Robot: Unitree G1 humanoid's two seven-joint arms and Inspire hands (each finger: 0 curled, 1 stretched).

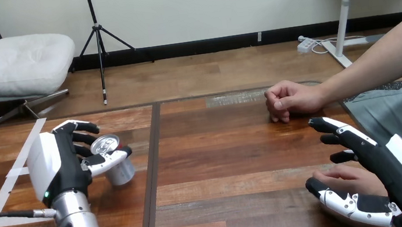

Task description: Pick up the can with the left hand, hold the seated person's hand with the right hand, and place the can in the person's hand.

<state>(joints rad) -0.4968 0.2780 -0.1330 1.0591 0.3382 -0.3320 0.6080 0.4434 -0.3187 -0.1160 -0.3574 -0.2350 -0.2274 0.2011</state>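
I have the wooden table (223,163) running wide ahead, with a dark seam (153,172) down it left of centre and white tape strips (7,195) near its left edge. The broad middle stretch is bare boards, so there is free room between the two sides.

From the right, the person's forearm (379,60) reaches in, and its fist (288,101) rests close to the far edge. Low at the right, my right hand (397,173) has its fingers stretched out straight. The person's other hand (353,178) lies between those fingers and the thumb. I can't tell whether they touch.

Just left of the seam, my left hand (52,162) has its fingers and thumb wrapped round the silver can (117,165). The can is tilted with its top towards me, and its base seems to sit on the wood.
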